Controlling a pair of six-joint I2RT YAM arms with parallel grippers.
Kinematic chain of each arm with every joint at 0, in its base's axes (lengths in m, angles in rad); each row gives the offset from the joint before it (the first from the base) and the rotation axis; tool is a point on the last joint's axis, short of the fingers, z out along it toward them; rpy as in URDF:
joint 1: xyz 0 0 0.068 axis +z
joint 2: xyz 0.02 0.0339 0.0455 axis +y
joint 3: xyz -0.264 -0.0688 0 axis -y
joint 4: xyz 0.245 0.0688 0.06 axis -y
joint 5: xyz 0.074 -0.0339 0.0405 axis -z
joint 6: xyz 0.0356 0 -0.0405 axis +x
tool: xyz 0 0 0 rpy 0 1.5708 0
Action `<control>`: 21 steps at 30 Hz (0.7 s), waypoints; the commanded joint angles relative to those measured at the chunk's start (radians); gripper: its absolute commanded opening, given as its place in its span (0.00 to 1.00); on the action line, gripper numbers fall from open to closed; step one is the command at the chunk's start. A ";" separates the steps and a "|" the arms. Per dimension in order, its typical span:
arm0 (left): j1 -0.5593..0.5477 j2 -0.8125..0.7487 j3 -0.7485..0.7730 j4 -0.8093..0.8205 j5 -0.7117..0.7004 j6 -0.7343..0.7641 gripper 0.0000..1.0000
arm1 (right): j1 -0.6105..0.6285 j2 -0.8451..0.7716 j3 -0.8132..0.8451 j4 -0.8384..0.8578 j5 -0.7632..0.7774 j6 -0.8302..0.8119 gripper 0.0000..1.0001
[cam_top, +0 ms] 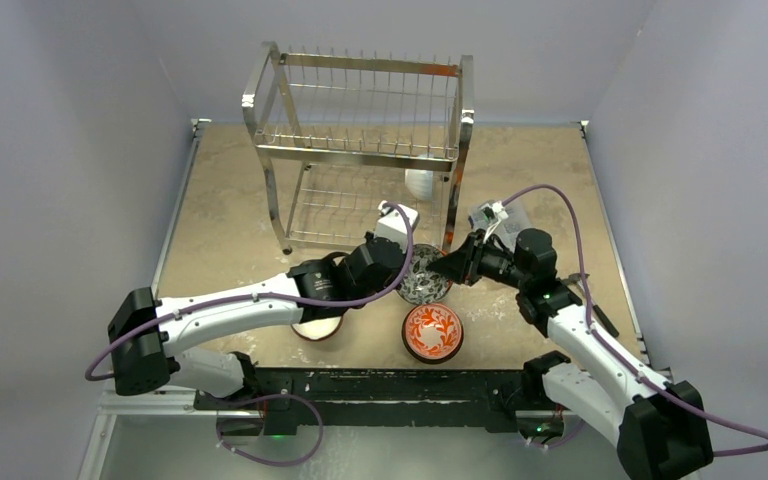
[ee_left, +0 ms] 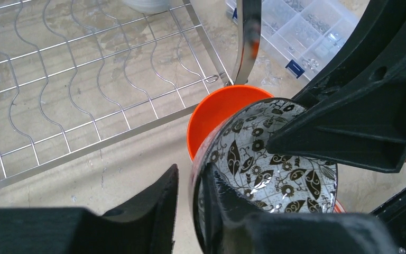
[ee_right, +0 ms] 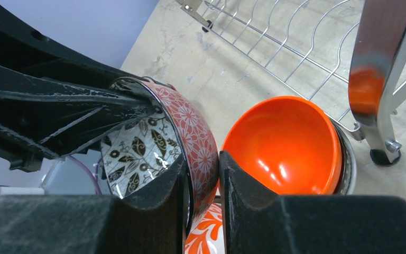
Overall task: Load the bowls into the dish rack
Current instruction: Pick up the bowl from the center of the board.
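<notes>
The dish rack (cam_top: pixel 360 150) stands at the back; a white bowl (cam_top: pixel 420 183) sits on its lower shelf. A grey-black patterned bowl (cam_top: pixel 423 280), red floral outside, hangs tilted between both grippers. My right gripper (ee_right: pixel 202 159) is shut on its wall (ee_right: pixel 201 143). My left gripper (ee_left: pixel 193 174) straddles the opposite rim with a gap beside the outer finger. A glossy orange bowl (ee_right: pixel 285 143) sits just beyond, by the rack's leg (ee_right: pixel 380 69). A red-and-white floral bowl (cam_top: pixel 432 332) lies below on the table.
A cream-white bowl with a brown rim (cam_top: pixel 315 328) lies partly under my left arm. A clear compartment box (ee_left: pixel 301 32) sits to the right of the rack's right front leg. The rack's lower wire shelf (ee_left: pixel 84 79) is close ahead of the left gripper. Walls close in on three sides.
</notes>
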 commanded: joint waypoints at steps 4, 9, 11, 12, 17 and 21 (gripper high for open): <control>-0.003 -0.066 -0.013 0.062 -0.027 -0.060 0.51 | 0.001 -0.030 0.024 -0.011 -0.002 -0.033 0.05; -0.002 -0.110 -0.062 0.067 -0.027 -0.113 0.74 | 0.000 -0.031 0.035 -0.030 0.012 -0.047 0.00; -0.001 -0.127 -0.079 0.067 -0.023 -0.141 0.82 | 0.001 -0.030 0.038 -0.036 0.012 -0.053 0.00; -0.001 -0.136 -0.088 0.068 -0.020 -0.154 0.87 | 0.001 -0.029 0.040 -0.042 0.013 -0.056 0.00; 0.013 -0.192 -0.149 0.122 0.044 -0.217 0.99 | 0.001 -0.026 0.053 -0.064 0.015 -0.063 0.00; 0.107 -0.194 -0.147 0.102 0.231 -0.275 0.99 | 0.001 -0.035 0.055 -0.061 0.023 -0.065 0.00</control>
